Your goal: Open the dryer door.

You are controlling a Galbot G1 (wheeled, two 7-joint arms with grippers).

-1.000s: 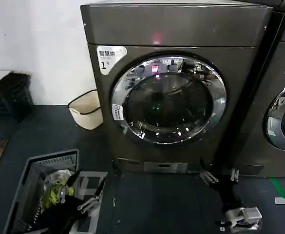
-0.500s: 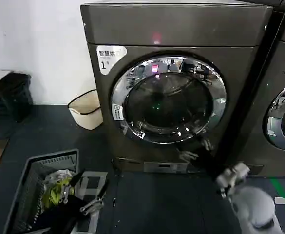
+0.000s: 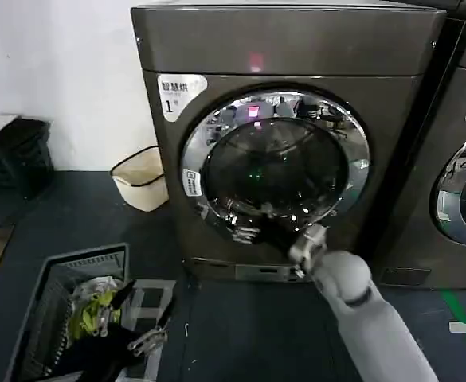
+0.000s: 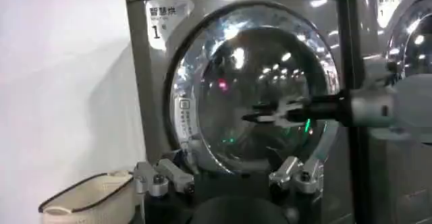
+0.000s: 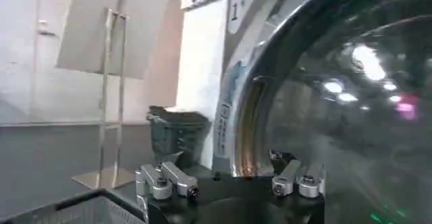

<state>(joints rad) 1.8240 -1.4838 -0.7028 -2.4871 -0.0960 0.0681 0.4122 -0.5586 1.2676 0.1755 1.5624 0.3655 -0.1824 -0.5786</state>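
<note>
The dryer door is a round porthole with a wide chrome ring and dark glass, and it sits shut against the grey machine front. My right arm reaches up from the lower right. Its gripper is open just in front of the door's lower rim. The left wrist view shows that right gripper hovering before the glass of the door. Seen from the right wrist, the chrome ring and glass of the door loom close past my open right gripper. My left gripper hangs open and low by the basket.
A dark laundry basket holding clothes stands on the floor at the front left. A beige bin sits beside the dryer's left side. A second machine stands at the right. A dark crate is far left.
My right arm has risen from the floor at the dryer's lower right and swung up and left to the door's lower rim. The left arm has barely moved.
</note>
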